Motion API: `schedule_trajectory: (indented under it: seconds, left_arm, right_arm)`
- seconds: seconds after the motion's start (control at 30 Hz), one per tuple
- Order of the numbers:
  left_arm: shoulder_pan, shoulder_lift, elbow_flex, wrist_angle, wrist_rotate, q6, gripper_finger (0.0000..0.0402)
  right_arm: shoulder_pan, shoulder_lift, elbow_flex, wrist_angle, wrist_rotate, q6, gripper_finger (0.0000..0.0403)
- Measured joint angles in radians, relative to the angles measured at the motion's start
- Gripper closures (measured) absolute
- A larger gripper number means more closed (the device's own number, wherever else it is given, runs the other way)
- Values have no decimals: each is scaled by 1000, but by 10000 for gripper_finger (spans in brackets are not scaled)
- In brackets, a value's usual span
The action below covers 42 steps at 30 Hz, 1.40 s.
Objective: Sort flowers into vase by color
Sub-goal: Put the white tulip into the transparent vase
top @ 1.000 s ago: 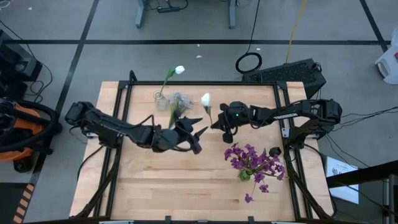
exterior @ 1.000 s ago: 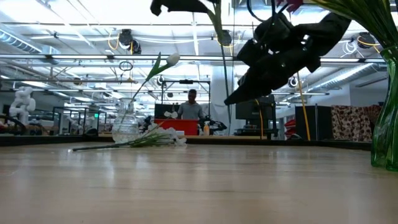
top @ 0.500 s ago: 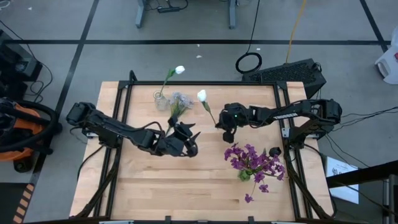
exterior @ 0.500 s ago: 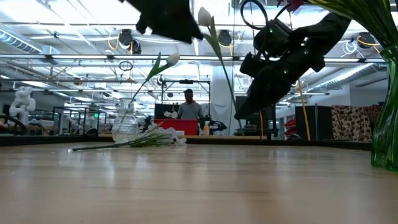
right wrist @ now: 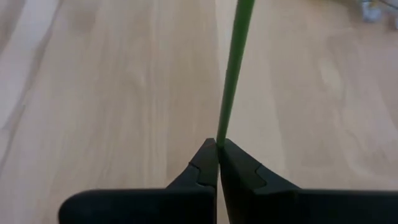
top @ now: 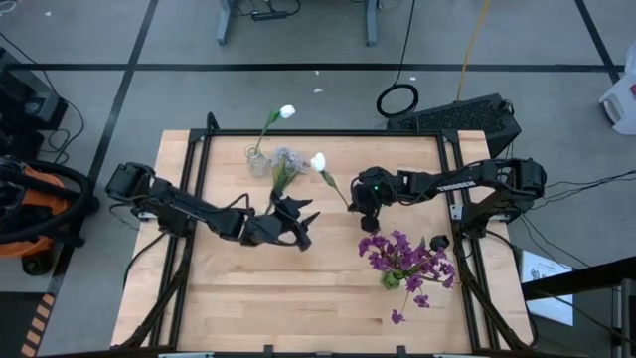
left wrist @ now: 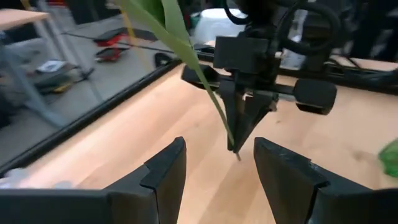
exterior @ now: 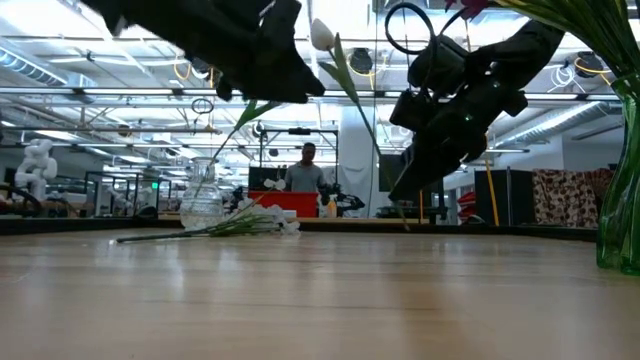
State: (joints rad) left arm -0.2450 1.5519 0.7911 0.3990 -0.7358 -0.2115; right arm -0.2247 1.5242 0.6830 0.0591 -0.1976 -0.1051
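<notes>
A clear glass vase (top: 255, 156) stands at the far edge of the wooden table (top: 229, 298), and it holds one white tulip (top: 286, 112) whose stalk leans out over the table's far edge. Just beside that vase, on the side toward the table's middle, a pale grey-blue bunch (top: 287, 159) lies flat on the wood, its stalks pointing away from the vase; in the low view it lies at the vase's foot. A second, green-tinted vase (top: 392, 279) stands well apart from the clear one, toward the near right part of the table, and it is filled with purple flowers (top: 402, 254) that spread out over its rim. One more purple bloom (top: 397, 317) shows on the near side of that vase.

The right gripper (top: 359, 208) hangs over the table between the two vases. Its fingers are pinched tight on the bottom end of a second white tulip (top: 318, 162), whose stalk slants up from the fingertips toward the clear vase, so the bud sits close to the grey-blue bunch. In the right wrist view the thin green stalk rises straight out of the closed tips.

The left gripper (top: 298, 234) is raised above the table, nearer the front than the grey-blue bunch and close to the right gripper. Its fingers (left wrist: 166, 167) are part open and hold nothing; the tulip's stalk end shows between them, farther off.
</notes>
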Motion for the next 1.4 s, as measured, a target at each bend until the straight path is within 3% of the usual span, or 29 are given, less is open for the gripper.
schedule_trajectory:
  seconds: [0.13,0.43,0.7,0.97,1.4]
  left_arm:
    - [62,0,-58,115,156,15,208]
    - [140,84,-81,401,350,117,233]
    - [177,164,-81,418,437,121,245]
    - [201,240,-52,540,517,166,245]
    - [232,260,-2,533,547,166,245]
  right_arm:
    - [20,0,0,-11,-19,-39,402]
    - [61,0,0,-35,-19,-64,402]
    - [63,0,0,-34,-18,-64,402]
    - [63,0,0,-34,-18,-64,403]
    - [81,0,0,-39,-15,-80,403]
